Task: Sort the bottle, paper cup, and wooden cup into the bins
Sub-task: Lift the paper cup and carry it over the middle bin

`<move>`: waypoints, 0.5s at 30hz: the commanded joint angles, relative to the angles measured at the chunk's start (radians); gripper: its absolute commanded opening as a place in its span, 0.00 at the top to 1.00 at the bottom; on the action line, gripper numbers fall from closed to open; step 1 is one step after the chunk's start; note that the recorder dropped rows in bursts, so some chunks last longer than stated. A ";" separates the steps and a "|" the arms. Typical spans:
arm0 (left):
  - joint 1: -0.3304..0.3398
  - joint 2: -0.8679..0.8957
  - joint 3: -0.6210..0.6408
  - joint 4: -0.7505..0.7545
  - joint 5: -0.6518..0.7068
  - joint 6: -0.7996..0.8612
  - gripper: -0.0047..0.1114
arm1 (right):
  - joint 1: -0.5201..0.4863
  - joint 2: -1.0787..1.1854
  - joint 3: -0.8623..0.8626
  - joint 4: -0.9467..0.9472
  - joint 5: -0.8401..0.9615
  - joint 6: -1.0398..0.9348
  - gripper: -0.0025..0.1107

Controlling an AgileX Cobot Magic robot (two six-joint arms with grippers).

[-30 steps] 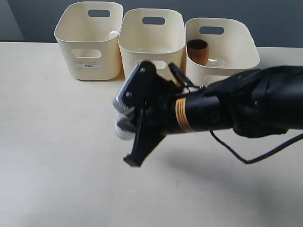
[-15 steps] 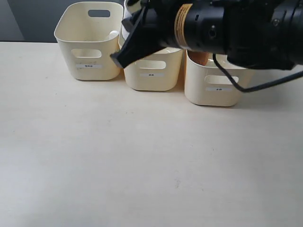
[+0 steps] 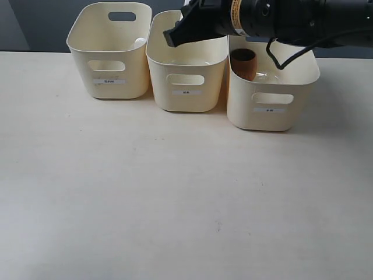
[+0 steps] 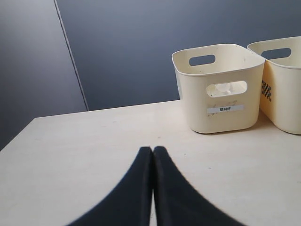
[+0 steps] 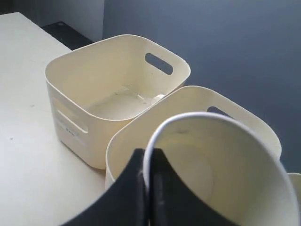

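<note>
We see a wide bare table (image 3: 175, 198) open in front of the three bins (image 3: 186, 76), which stand in a row at its far edge, nearly touching. The right arm (image 3: 291, 17) reaches across above the middle bin. Only its wrist camera shows us the paper cup (image 5: 221, 169), rim pinched tight in the right gripper (image 5: 146, 181) above that bin. The wooden cup (image 3: 243, 63) stands in the right bin. The left gripper (image 4: 153, 155), its fingers pressed together and empty, is held level well away from the left bin (image 4: 218, 87); a pale shape inside may be the bottle, we cannot tell.
</note>
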 commanded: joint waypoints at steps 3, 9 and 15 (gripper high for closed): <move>0.000 -0.005 0.002 0.000 -0.007 -0.002 0.96 | -0.096 0.100 -0.053 0.012 -0.130 0.040 0.98; 0.000 -0.005 0.002 0.000 -0.007 -0.002 0.96 | -0.154 0.180 -0.074 0.006 -0.173 0.055 0.98; 0.000 -0.005 0.002 0.000 -0.007 -0.002 0.96 | -0.158 0.235 -0.100 -0.033 -0.190 0.057 0.98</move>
